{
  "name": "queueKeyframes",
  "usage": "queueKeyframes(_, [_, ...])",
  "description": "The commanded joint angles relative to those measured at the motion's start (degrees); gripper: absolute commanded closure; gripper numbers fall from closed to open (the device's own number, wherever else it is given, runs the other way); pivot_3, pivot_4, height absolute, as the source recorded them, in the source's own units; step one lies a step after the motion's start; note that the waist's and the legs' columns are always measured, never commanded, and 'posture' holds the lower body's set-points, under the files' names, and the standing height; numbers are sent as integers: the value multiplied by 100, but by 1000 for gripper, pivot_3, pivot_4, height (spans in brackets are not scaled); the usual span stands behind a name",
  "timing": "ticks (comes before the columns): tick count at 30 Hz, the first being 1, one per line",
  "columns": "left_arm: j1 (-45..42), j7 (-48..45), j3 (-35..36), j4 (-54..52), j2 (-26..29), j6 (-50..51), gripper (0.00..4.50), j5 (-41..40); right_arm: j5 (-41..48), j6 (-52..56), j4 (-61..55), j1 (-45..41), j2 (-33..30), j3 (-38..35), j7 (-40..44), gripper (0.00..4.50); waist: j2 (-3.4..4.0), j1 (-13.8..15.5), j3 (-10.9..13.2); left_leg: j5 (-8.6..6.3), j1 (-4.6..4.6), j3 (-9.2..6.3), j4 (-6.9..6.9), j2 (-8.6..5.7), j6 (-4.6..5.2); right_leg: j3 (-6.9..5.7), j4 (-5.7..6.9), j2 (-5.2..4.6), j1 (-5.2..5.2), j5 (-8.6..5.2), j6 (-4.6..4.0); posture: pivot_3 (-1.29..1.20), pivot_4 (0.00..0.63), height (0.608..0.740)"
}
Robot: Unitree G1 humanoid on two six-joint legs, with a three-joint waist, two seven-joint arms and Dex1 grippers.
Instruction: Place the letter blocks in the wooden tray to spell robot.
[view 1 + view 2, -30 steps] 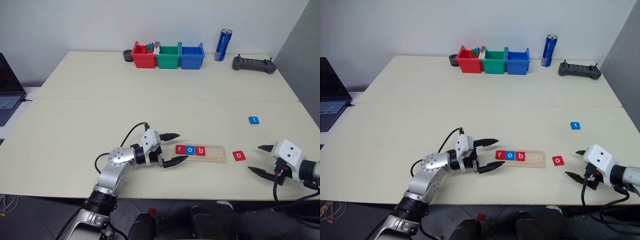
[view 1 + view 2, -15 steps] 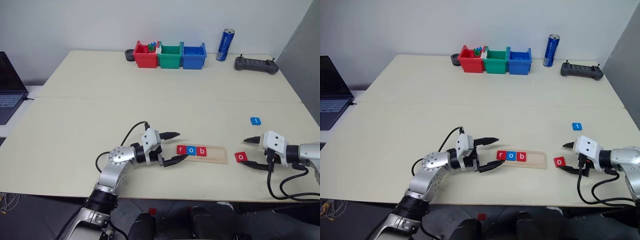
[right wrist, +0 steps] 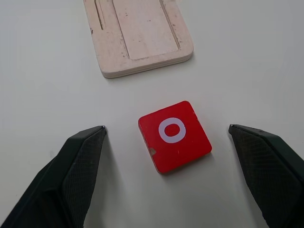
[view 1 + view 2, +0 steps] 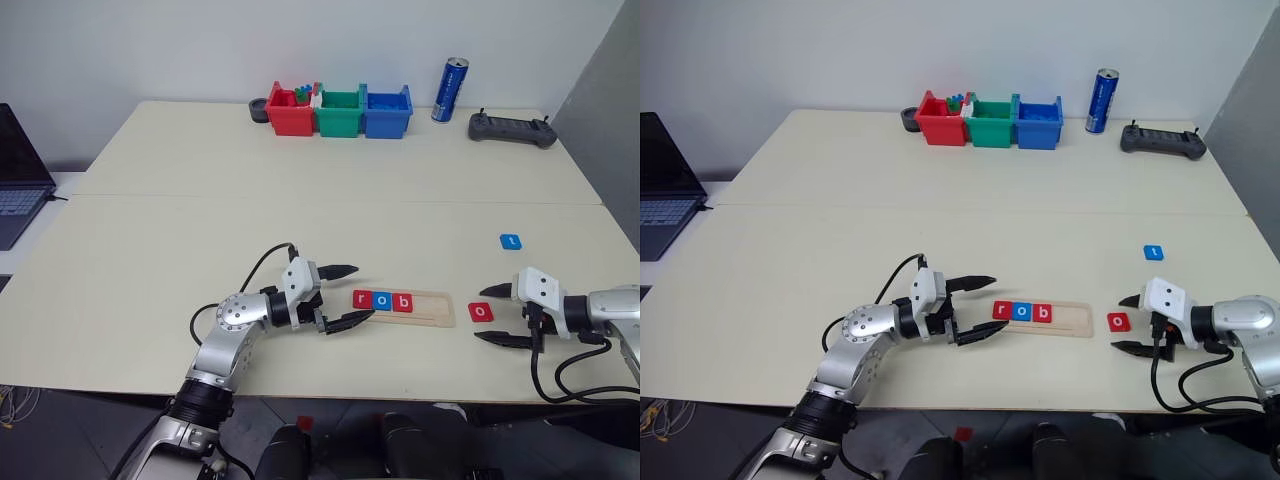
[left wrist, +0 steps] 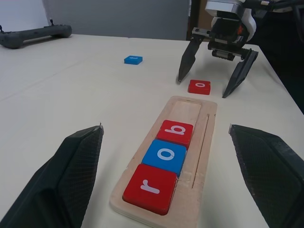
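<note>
From the head views, the wooden tray (image 4: pixel 402 306) lies on the worktop (image 4: pixel 300 210) and already carries three letter blocks that read "r", "o", "b". The red "o" block (image 4: pixel 481 311) lies just beside the tray's empty end, and the blue "t" block (image 4: pixel 510 240) is further back, well apart. The right claw (image 4: pixel 495 314) stands released around the red "o".

In the left wrist view, the left claw (image 5: pixel 166 137) is released too and holds nothing, at the "r" end of the tray.

In the right wrist view, the "o" sits a little turned between the open fingers (image 3: pixel 78 156). I think it is best to lower straight, close on two opposite sides, lift and turn it square before setting it beside the "b".

No brand can be read on the blue can (image 4: pixel 448 90).
</note>
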Motion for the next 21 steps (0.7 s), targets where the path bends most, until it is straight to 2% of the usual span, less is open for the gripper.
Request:
queueKeyframes(1, [-21,-2,24,-167,16,-50,0,-26,21,-19,19,-76,21,-77,-27,70,0,-1,0,0,0,0,0,0,0,0,0,0,0,0,0,0,150,740])
queueKeyframes(4, [-34,-3,37,-161,28,-49,0,-30,34,8,26,-84,32,-80,-24,653,0,-1,0,0,0,0,0,0,0,0,0,0,0,0,0,0,150,740])
queueKeyframes(11, [-20,-7,40,-150,48,-53,0,-32,2,-13,68,-107,75,-94,-66,3070,0,0,0,0,0,0,1,0,0,0,1,0,0,0,0,0,150,740])
queueKeyframes(21, [-19,-29,37,-152,63,-35,0,-41,552,868,-948,-382,162,-218,-179,3058,1,-15,0,0,-1,0,1,1,0,0,5,0,-2,0,0,0,150,740])
